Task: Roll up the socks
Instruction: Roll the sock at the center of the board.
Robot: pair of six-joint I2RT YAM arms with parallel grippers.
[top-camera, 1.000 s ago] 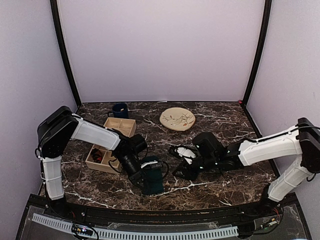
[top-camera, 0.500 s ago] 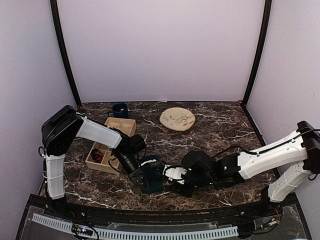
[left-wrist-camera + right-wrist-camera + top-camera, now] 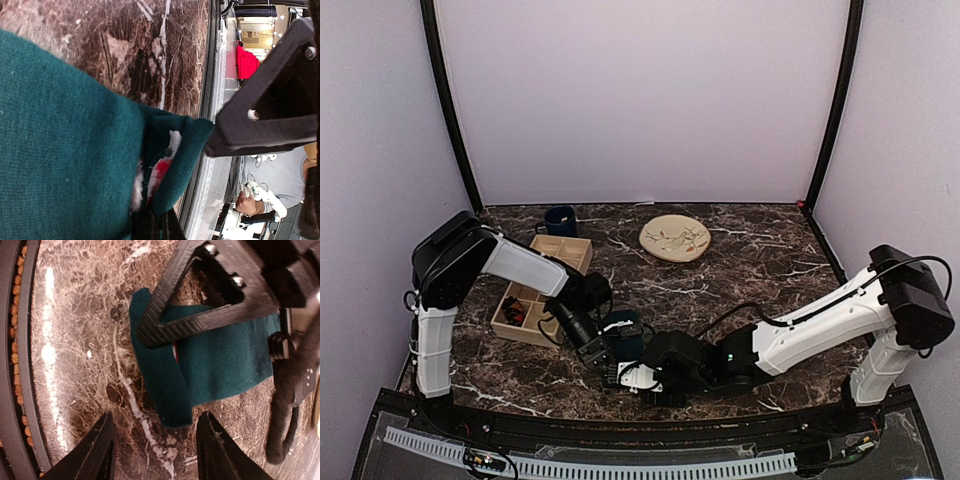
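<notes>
You are looking at a teal sock (image 3: 65, 150) of soft knitted cloth, matt and slightly fuzzy. The table (image 3: 85, 340) is polished dark brown stone with white veins, glossy under the light. The fingers (image 3: 105, 447) of your right gripper (image 3: 156, 416) look like matt black plastic. The box (image 3: 525, 322) is pale bare wood; the plate (image 3: 675, 238) is smooth cream pottery.

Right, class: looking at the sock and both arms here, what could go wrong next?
1. The right end effector, open, hangs over the folded end of the teal sock, right beside the left end effector pinching it; they might collide.
2. The fold looks loose and could spring open.
3. The sock lies near the table's front edge and might get dragged off.
</notes>
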